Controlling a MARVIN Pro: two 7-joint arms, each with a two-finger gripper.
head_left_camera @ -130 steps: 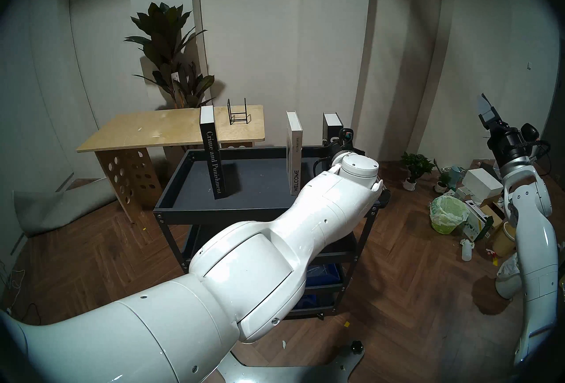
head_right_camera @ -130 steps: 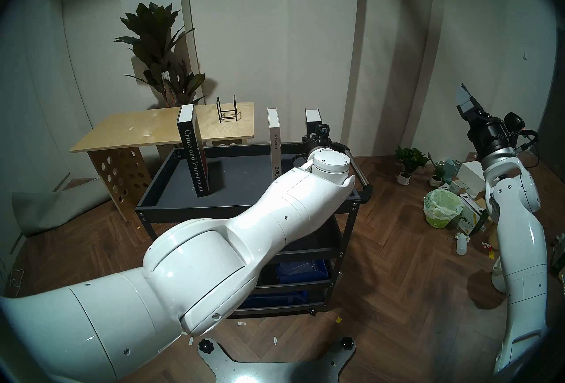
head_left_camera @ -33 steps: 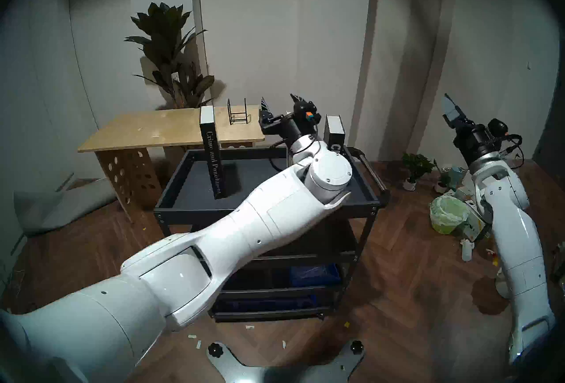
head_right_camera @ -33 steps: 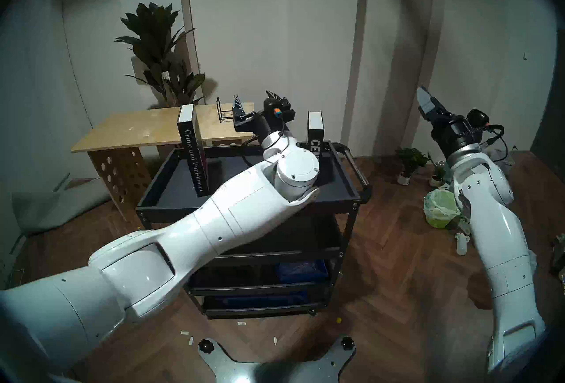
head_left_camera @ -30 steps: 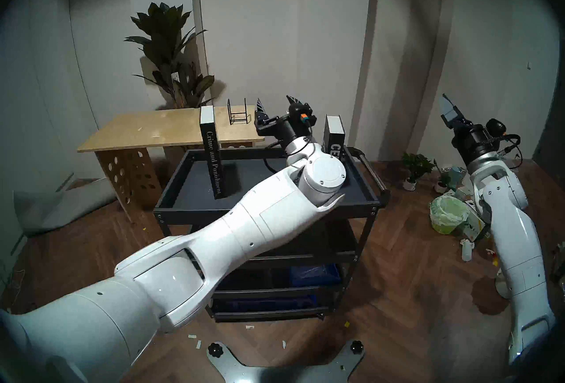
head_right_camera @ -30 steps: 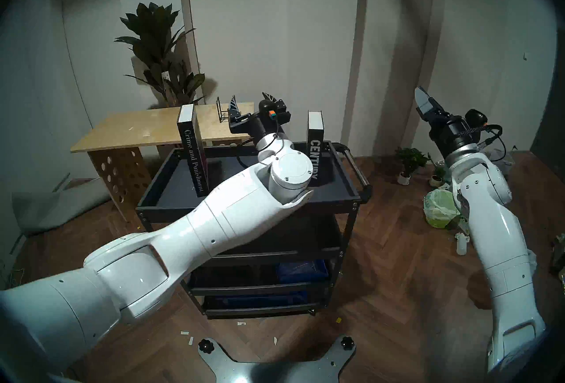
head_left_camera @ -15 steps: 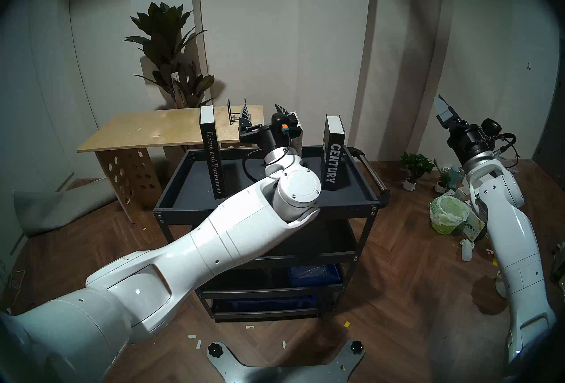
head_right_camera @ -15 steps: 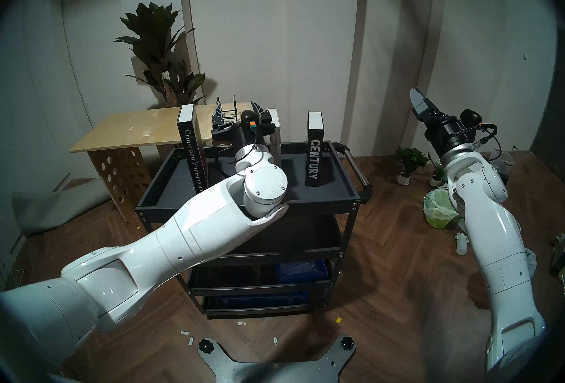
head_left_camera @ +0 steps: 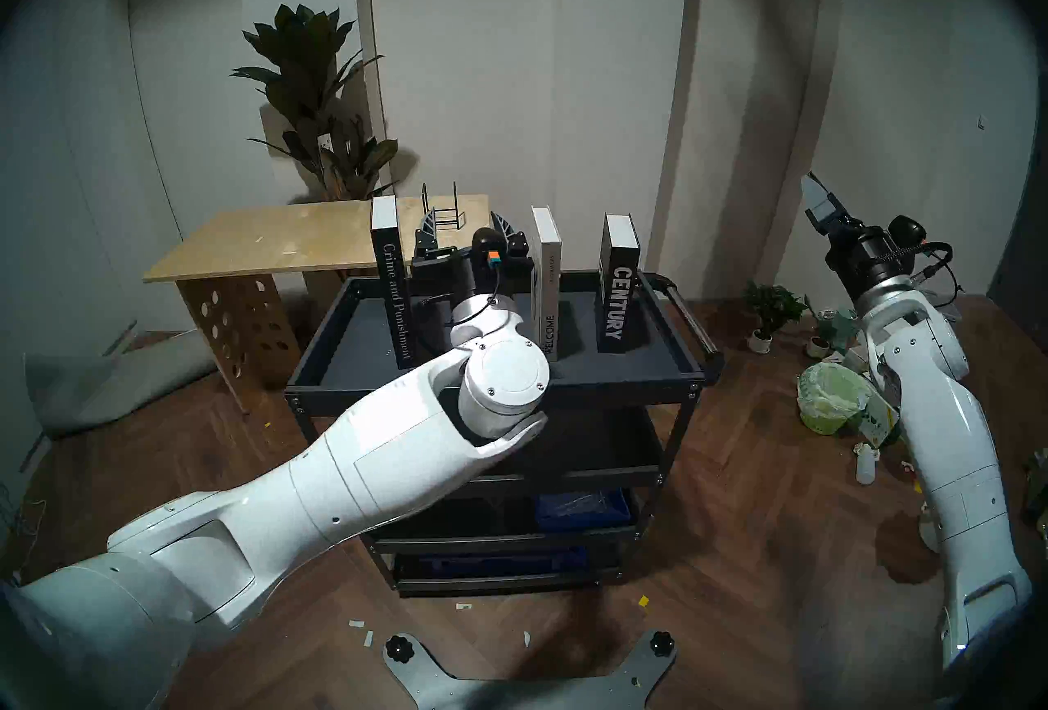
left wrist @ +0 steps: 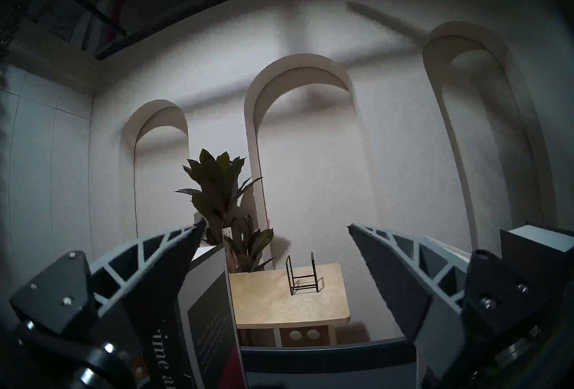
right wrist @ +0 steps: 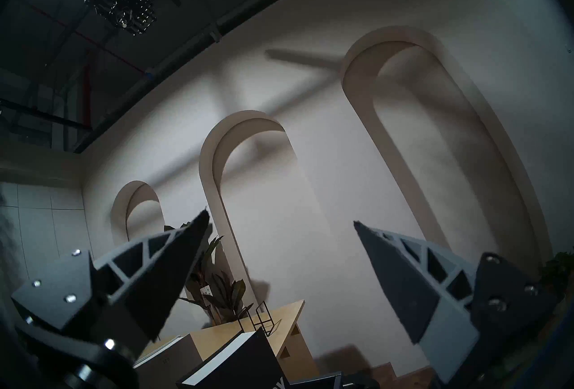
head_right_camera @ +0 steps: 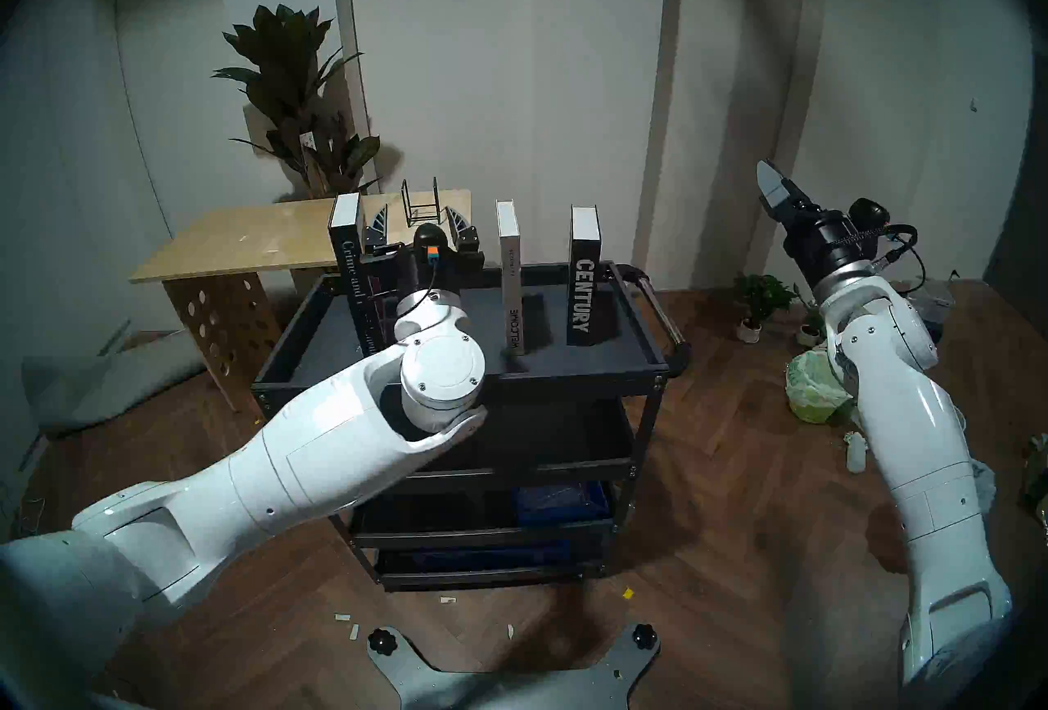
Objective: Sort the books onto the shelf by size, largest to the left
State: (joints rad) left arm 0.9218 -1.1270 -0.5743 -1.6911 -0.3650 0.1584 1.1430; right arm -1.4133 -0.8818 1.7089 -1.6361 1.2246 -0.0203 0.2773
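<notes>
- The shelf (head_left_camera: pixel 663 346), the flat dark grey rimmed top tray of a black metal multi-tier cart, carries all three books upright with gaps between them.
- The tall black hardback "Crime and Punishment" (head_left_camera: pixel 397 300) stands at the left of the tray.
- The slim white hardback "WELCOME" (head_left_camera: pixel 547 289) stands near the middle.
- The shorter, thick black hardback "CENTURY" (head_left_camera: pixel 618 295) stands toward the right end, near the cart's side handle (head_left_camera: pixel 689 314).
- The left gripper (head_left_camera: pixel 468 226) reaches over the tray between the tall black book and the white one, tilted slightly upward; its fingers (left wrist: pixel 174 257) are spread wide and hold nothing.
- In the left wrist view the tall black book's cover sits just beside the left-hand finger; whether they touch cannot be told.
- The right gripper (head_left_camera: pixel 819 201) is raised off to the right of the cart, well apart from the books; the right wrist view shows its fingers (right wrist: pixel 400 270) spread apart and empty.
- A light plywood bench (head_left_camera: pixel 272 243) behind the cart bears a small black wire rack (head_left_camera: pixel 442 215), with a dark leafy potted plant (head_left_camera: pixel 312 90) behind it.
</notes>
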